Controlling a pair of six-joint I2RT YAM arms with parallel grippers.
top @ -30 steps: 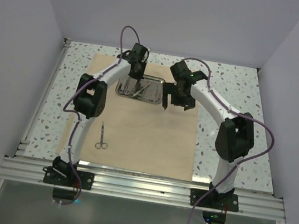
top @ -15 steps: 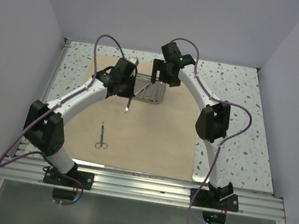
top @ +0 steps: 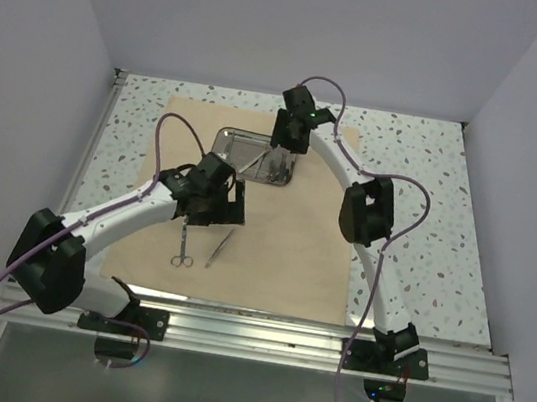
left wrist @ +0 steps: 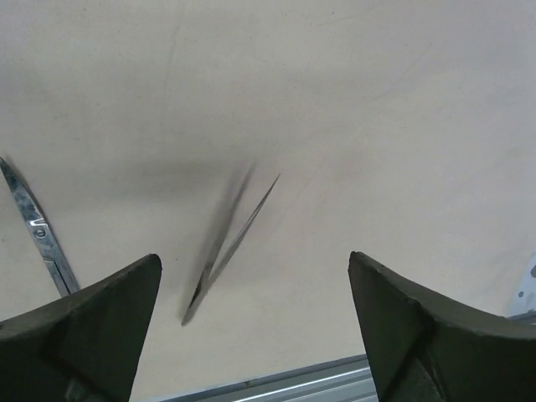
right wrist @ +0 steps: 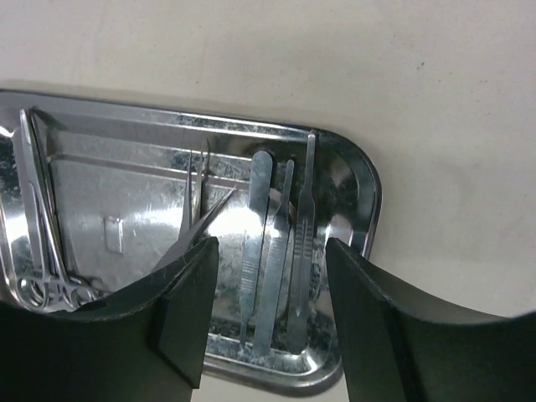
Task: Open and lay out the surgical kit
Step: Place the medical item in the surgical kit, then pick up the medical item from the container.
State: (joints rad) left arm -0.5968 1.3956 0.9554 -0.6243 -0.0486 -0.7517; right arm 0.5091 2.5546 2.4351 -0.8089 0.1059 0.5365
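Observation:
The surgical kit's beige cloth point(top: 281, 253) lies spread flat on the table. At its far side stands the steel tray point(top: 218, 143), and my right gripper point(top: 281, 147) hangs just over it. In the right wrist view the gripper point(right wrist: 266, 247) is open, its fingers either side of three flat scalpel-like handles point(right wrist: 276, 251) lying in the tray point(right wrist: 368, 193). Tweezers point(right wrist: 197, 213) and ring-handled scissors point(right wrist: 38, 243) also lie there. My left gripper point(top: 232, 206) is wide open and holds nothing. Below it point(left wrist: 253, 258), thin tweezers point(left wrist: 230, 243) rest on the cloth beside scissors point(left wrist: 38, 234).
The cloth sits on a speckled tabletop point(top: 413, 182) between pale walls. An aluminium rail point(top: 250, 325) runs along the near edge and shows in the left wrist view point(left wrist: 293, 385). On the cloth, the scissors point(top: 183, 246) and tweezers point(top: 219, 248) lie side by side.
My left arm carried tweezers from the tray to the near cloth and let them go beside the scissors. My right gripper moved over the tray and its jaws narrowed.

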